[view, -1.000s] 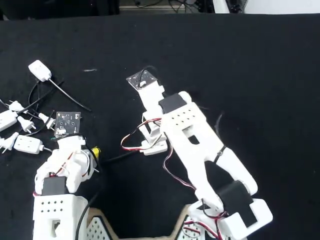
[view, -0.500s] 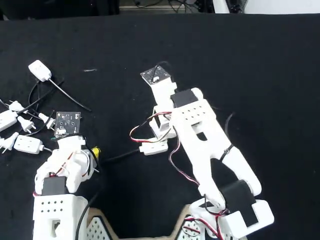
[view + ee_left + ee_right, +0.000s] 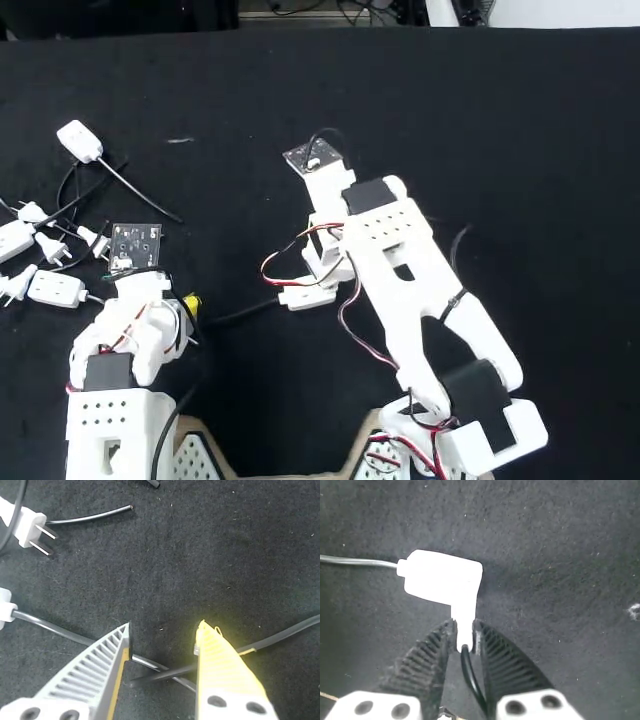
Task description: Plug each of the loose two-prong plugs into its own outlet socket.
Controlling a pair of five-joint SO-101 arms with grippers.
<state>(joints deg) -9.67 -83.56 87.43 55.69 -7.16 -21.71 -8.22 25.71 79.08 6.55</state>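
Item 1: plug [image 3: 465, 611], stem seated against white outlet socket [image 3: 442, 577], near tabletop [image 3: 520, 130] centre; my right hand [image 3: 464, 629] clamped on it. Step, I judge: insertion; next, press home, then let go. Idle: left hand [image 3: 164, 629] apart over crossed cables [image 3: 165, 672]. Loose plugs [image 3: 48, 247] at 9 o'clock.

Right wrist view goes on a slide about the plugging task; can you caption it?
Right gripper clamps a white plug joined to a white outlet socket on the black table.
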